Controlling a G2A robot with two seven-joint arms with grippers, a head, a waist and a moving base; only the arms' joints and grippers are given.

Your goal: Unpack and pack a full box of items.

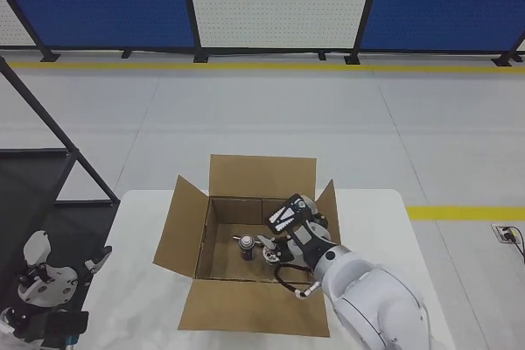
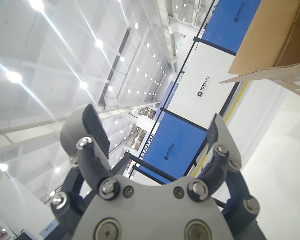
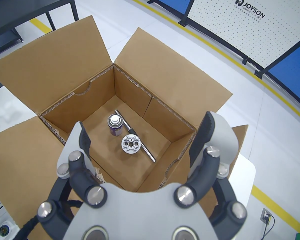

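An open cardboard box (image 1: 262, 178) stands on the white table (image 1: 136, 262), all flaps folded out. On its floor stand a purple spray can with a white cap (image 3: 115, 125) and a round metal disc (image 3: 130, 144), with a metal rod (image 3: 136, 137) lying behind them. My right gripper (image 3: 145, 126) hangs open and empty above the box's right half, looking down into it; its arm (image 1: 324, 258) crosses that side. My left gripper (image 2: 152, 116) is open and empty, pointing up at the ceiling beside the box's flap (image 2: 270, 33); its arm (image 1: 48, 293) rests at the table's near left.
A black metal cart (image 1: 17, 192) stands left of the table, close to the box's left flap (image 3: 47, 63). Blue and white partition panels (image 1: 280, 22) line the back. A floor socket (image 1: 505, 233) lies off to the right.
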